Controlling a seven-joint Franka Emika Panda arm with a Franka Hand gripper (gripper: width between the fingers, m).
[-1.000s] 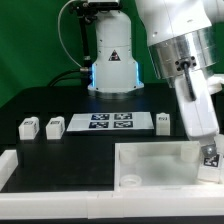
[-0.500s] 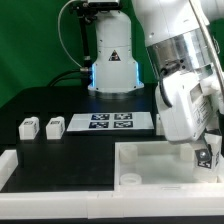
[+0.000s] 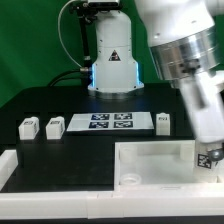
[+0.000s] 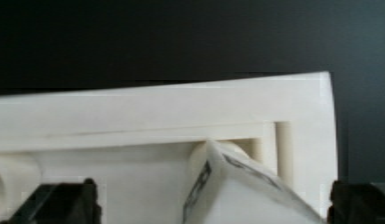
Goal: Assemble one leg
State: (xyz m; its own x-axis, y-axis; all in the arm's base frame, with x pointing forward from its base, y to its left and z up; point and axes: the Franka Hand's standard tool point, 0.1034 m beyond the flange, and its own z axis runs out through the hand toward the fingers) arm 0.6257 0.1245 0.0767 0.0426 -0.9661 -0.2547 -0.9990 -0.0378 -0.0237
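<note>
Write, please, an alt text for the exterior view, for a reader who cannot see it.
A robot arm's end effector hangs over the right corner of a large white tray on a black table. Behind lie three small tagged legs and the marker board.

backdrop: I see a green curtain [image 3: 30,45] behind.
table: black top [image 3: 60,105], evenly lit.

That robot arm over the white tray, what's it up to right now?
The gripper hangs open over the right corner of the white tray, with one tagged leg standing between its fingers, apparently not clamped. Three more legs sit on the black table by the marker board.
</note>
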